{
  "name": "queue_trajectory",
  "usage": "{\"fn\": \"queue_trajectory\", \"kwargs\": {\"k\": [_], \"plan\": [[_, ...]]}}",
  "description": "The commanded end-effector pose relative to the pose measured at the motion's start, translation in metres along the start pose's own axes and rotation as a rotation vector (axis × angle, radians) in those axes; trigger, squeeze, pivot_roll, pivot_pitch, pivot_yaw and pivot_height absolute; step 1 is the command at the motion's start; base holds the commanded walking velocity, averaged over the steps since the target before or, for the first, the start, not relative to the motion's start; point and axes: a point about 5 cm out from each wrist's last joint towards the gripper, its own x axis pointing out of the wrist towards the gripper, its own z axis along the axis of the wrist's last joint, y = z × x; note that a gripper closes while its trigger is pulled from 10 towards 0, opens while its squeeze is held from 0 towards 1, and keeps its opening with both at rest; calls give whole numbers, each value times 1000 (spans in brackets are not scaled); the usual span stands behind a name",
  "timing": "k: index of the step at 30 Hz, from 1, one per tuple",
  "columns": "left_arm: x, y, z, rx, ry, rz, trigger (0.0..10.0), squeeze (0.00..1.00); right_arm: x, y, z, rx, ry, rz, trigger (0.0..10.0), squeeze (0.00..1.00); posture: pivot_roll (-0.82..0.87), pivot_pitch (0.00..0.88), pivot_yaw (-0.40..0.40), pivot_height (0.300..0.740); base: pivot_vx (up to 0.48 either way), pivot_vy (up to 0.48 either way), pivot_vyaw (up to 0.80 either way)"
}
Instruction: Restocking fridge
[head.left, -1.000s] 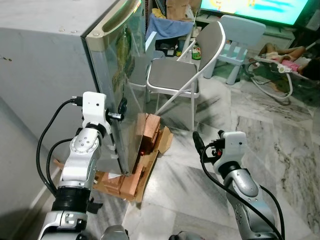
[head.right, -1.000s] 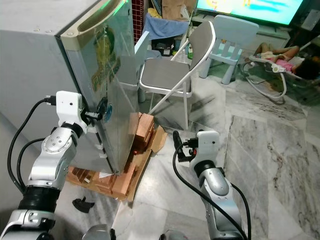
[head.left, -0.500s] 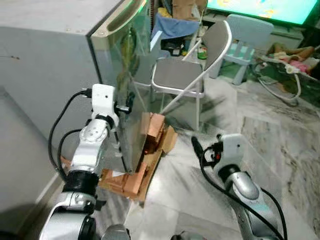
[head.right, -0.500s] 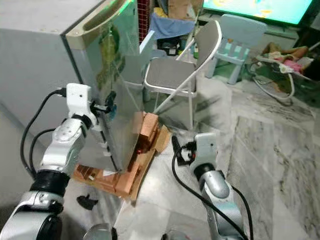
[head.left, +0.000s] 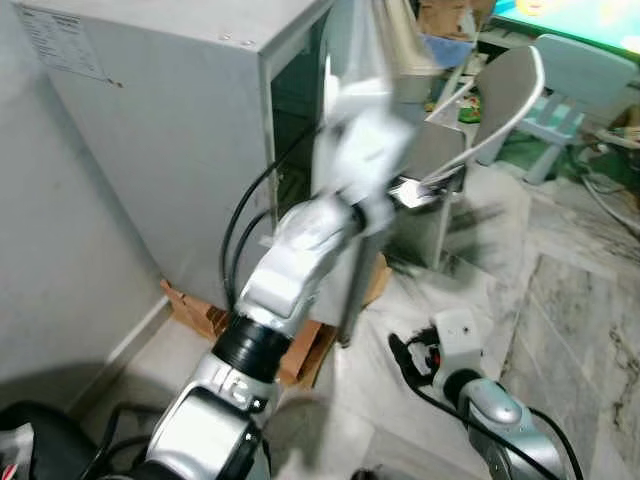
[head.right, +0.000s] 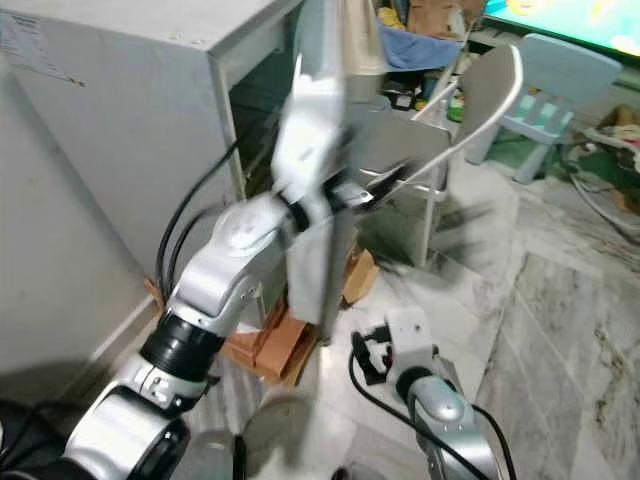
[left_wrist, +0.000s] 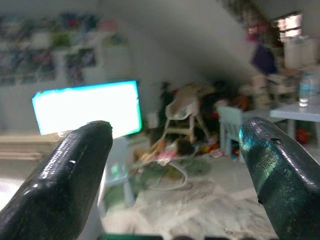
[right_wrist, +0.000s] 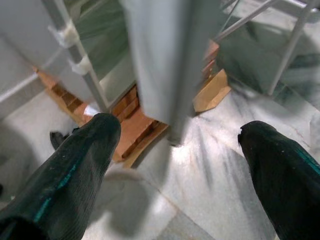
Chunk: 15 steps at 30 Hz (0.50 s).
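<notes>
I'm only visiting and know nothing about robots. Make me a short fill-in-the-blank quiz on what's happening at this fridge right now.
1. The fridge door stands ____, with the dark inside showing.
2. The arm raised at the door's edge is the robot's ____ arm.
3. The right hand hangs low with its fingers ____ and nothing between them.
4. Beyond the door stands a grey folding ____.

Missing words: open; left; open; chair

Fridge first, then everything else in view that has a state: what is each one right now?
Fridge door: swung open, dark inside showing.
Left gripper: open, holding nothing, raised by the door edge.
Right gripper: open, holding nothing, low over the floor.
Folding chair: unfolded, upright.
Television: switched on, screen lit.
Boards under the fridge: stacked flat.
</notes>
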Motion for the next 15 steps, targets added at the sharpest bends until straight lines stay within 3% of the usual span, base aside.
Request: {"fn": "queue_trajectory", "kwargs": {"k": [1,5,7,8,10,13,15], "plan": [[7,-5,-13,-49,24,22,10000,0,-2,-3,-5,3,29,-11,10000,0,68,22,-25,740,0,0,0],[-12,19,-28,-45,83,124,10000,0,-1,-3,-5,19,26,-18,10000,0,78,23,-23,740,0,0,0],[-41,41,-41,27,159,217,10000,0,1,-3,-3,28,17,-19,10000,0,89,25,-19,740,0,0,0],[-48,45,-44,17,170,240,10000,0,1,-3,-3,27,16,-19,10000,0,89,25,-19,740,0,0,0],[-69,55,-49,-7,225,326,10000,0,2,-3,-2,15,13,-11,10000,0,101,28,-14,740,0,-369,0],[-98,68,-62,65,348,429,10000,0,3,-2,0,-13,5,7,10000,0,110,34,-12,740,0,-421,0],[-106,73,-64,68,357,462,10000,0,3,-2,1,-19,0,4,10000,0,116,38,-11,740,0,-416,0]]}}
